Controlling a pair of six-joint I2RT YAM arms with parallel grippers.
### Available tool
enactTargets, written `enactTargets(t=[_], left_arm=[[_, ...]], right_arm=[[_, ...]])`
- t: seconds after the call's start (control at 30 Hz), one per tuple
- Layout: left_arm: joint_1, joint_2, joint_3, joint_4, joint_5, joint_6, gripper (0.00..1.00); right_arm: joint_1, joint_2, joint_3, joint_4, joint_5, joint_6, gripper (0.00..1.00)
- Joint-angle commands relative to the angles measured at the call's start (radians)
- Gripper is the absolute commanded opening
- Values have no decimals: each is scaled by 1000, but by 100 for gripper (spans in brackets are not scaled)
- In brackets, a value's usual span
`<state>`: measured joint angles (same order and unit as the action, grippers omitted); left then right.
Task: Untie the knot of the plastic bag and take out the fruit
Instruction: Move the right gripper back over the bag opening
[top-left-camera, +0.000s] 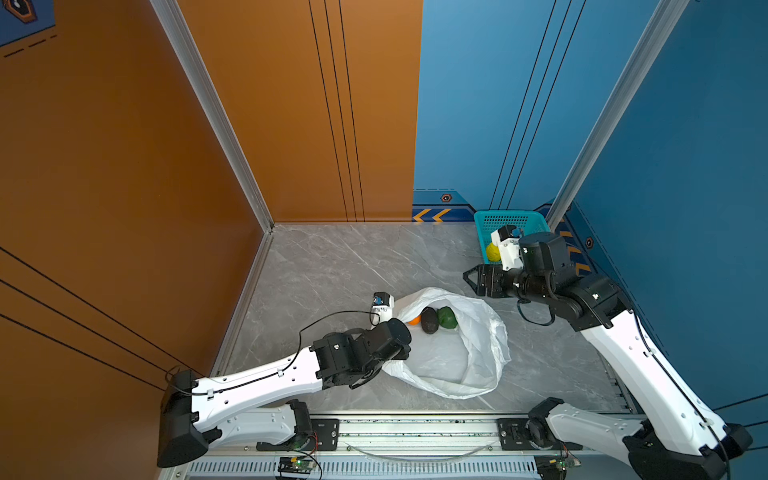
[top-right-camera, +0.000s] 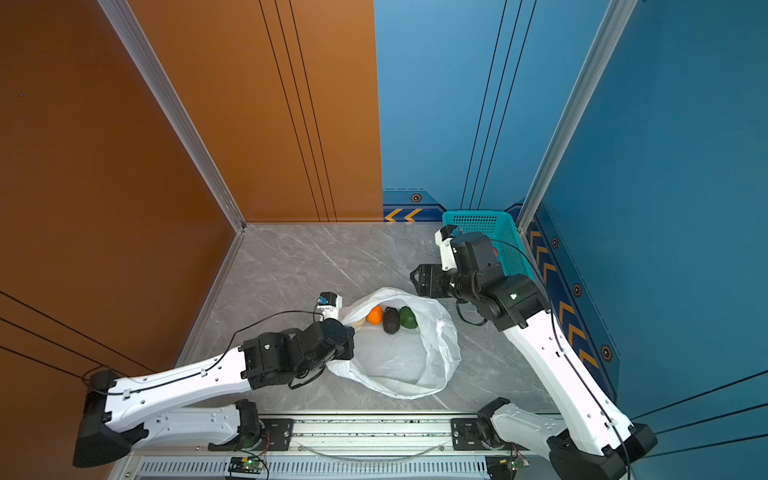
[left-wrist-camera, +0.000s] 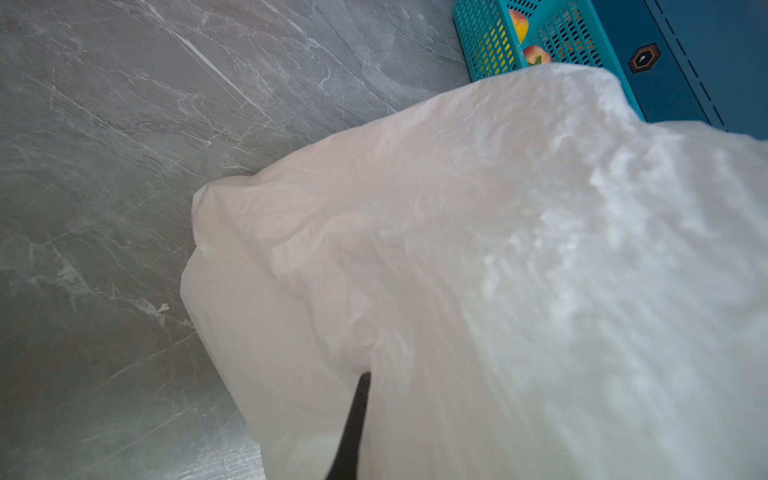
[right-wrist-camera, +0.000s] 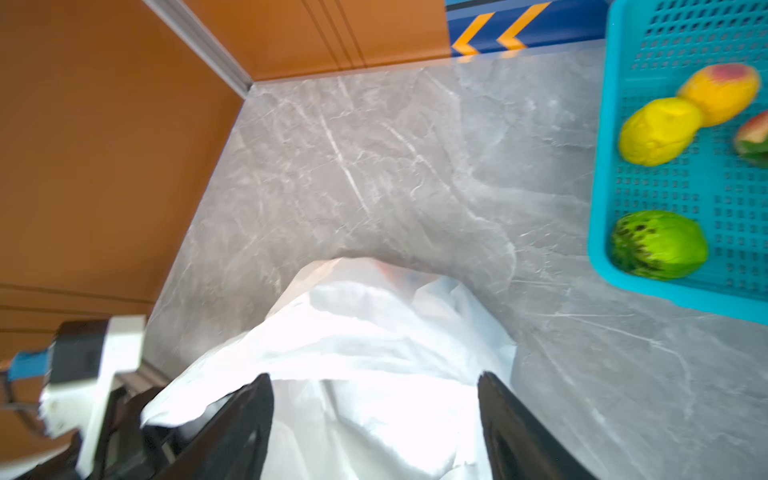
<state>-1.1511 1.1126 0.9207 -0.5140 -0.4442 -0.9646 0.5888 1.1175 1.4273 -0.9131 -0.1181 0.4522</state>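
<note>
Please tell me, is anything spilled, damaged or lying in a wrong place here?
Nothing stands out. The plastic bag lies slumped but open on the table, with an orange fruit, a black fruit and a green fruit inside it. No fruit lies loose on the table; others sit in the teal basket.

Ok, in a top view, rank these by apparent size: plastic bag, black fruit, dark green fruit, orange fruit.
1. plastic bag, by far the largest
2. black fruit
3. dark green fruit
4. orange fruit
</note>
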Motion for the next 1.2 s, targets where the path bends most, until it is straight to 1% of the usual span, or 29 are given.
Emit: enactTargets(t=[0.0,0.13,0.23,0.33,0.47,0.6,0.77,0.9,1.03,1.17], left_arm=[[10,1,32,1,-13,21,0],[12,4,33,0,-12,21,0],[13,7,37,0,-10,23,0],[14,9,38,0,-12,26,0],[17,1,38,-3,-12,29,0],[18,0,38,-3,-11,28,0],[21,1,44,-3,-11,31,0],[20,5,45,-1,-4,33,0],[19,11,40,-1,11,32,0],[19,9,32,4,36,34,0]], right_arm=[[170,-18,-46,-62,145,129,78],[349,-35,-126,-4,247,218,79],[446,-26,-227,65,292,255,83],[499,3,-319,128,315,271,88],[556,65,-411,193,337,264,89],[565,116,-501,275,328,270,88],[562,178,-560,353,311,278,88],[510,239,-570,414,280,275,87],[446,285,-568,494,302,285,87],[388,338,-572,584,339,325,87]])
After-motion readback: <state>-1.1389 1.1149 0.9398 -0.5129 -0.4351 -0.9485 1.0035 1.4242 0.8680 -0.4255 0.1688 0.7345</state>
